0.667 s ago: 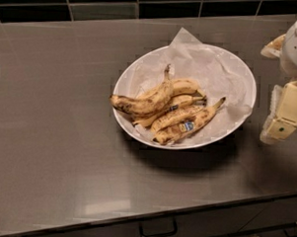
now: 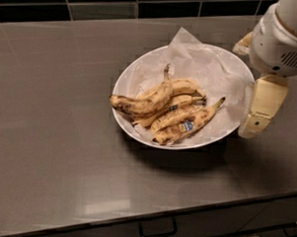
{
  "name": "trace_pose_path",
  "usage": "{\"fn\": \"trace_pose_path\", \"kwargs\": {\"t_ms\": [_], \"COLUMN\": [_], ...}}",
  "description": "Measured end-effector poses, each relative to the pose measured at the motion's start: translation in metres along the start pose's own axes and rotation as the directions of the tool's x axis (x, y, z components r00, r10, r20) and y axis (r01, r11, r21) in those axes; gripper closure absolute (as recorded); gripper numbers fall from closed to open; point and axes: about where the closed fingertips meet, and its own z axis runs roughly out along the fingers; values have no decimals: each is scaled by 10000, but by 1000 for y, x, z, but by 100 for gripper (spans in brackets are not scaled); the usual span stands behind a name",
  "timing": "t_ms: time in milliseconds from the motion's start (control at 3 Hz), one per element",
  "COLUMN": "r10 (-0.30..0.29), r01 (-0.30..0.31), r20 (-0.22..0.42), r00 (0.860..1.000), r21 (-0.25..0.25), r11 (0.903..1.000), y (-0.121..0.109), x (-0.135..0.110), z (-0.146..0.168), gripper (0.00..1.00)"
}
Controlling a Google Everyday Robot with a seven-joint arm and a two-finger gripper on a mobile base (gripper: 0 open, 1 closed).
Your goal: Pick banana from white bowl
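The white bowl [image 2: 121, 87] stands on the dark counter, lined with crumpled white paper [image 2: 202, 63]. Several bananas lie in its front half. The banana [image 2: 145, 102] is the large curved, brown-blotched one on the left, lying on top of the others with its stem pointing up toward the back. Slimmer bananas with blue stickers [image 2: 186, 126] lie to its right. My gripper [image 2: 252, 80] hangs over the bowl's right rim, to the right of the bananas. It is open and empty; one cream finger [image 2: 261, 106] shows in front, the other peeks out behind.
The bowl sits on a dark grey counter [image 2: 54, 136]. A black tiled wall [image 2: 94, 2] runs along the back. The counter's front edge has a drawer handle [image 2: 157, 229] below it.
My gripper has moved left, from beside the bowl to over its right rim. The bananas and bowl have not moved.
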Motion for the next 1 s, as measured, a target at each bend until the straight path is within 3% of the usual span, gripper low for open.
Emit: {"fn": "trace_pose_path", "kwargs": {"t_ms": [333, 667, 1000], "r10": [-1150, -2091, -2490], "r01": [1160, 2110, 2498], "r20": [264, 430, 559], "r00": [9930, 9770, 9669], "r21": [-392, -463, -77], "r11": [9925, 9764, 9683], "y": [-1, 2, -6], "x": [-41, -74, -94], "z": [19, 32, 30], "gripper": [18, 29, 39]}}
